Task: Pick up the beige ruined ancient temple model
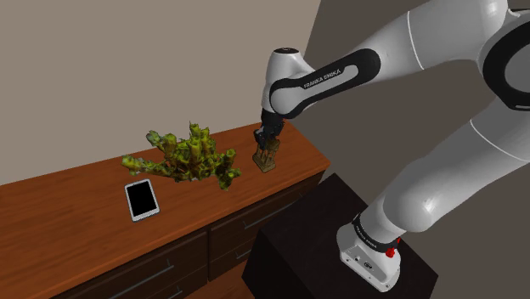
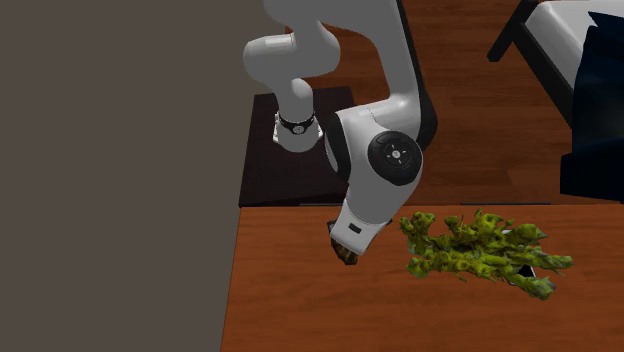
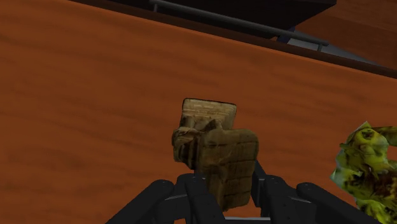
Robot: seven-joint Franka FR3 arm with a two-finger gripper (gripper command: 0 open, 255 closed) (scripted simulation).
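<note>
The beige-brown ruined temple model (image 3: pixel 213 149) is a small blocky piece with a slab top, and it sits clasped between my two black fingers (image 3: pixel 198 194). My gripper (image 1: pixel 268 143) points down near the right end of the brown dresser top (image 1: pixel 68 212), shut on the model (image 1: pixel 267 160). From the second exterior view, the gripper (image 2: pixel 345 248) holds the model (image 2: pixel 349 259) close to the wooden surface. I cannot tell whether the model's base touches the wood or hangs just above it.
A lumpy green-yellow plant-like object (image 1: pixel 191 157) (image 2: pixel 480 245) (image 3: pixel 369 165) lies on the dresser, close beside the model. A white-framed tablet (image 1: pixel 142 199) lies nearer the front edge. The black stand (image 1: pixel 314 238) is beside the dresser's end. A wall runs behind the dresser.
</note>
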